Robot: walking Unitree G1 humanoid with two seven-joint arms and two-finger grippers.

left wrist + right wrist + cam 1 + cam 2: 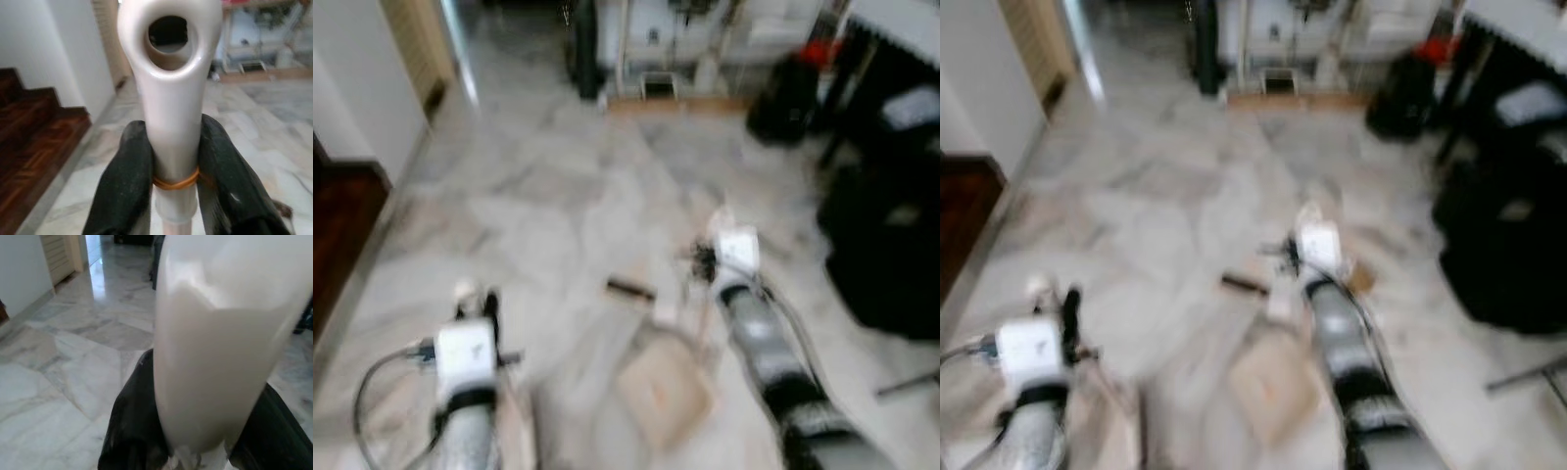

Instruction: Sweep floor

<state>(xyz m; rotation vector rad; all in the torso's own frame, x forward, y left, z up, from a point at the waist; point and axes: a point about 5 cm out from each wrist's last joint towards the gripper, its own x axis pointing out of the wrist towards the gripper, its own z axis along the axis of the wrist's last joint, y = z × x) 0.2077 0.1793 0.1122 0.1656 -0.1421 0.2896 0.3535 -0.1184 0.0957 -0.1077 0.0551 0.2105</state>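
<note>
**Sweeping kit, marble hallway: items in my grip**

- My left gripper: both black fingers pressed against a cream broom handle just below its hanging-hole end. An orange rubber band circles the handle between the fingers.
- My right gripper: fingers clamped either side of a second cream handle, which fills most of the wrist picture; it leads down toward the beige dustpan lying on the floor between my arms.
- Marble floor: grey-veined white. A small dark piece of debris lies just ahead of the dustpan.
- Surroundings: dark wooden stairs at my left, black bags at my right.
- Writing or labels: the head views are blurred; none legible.
</note>
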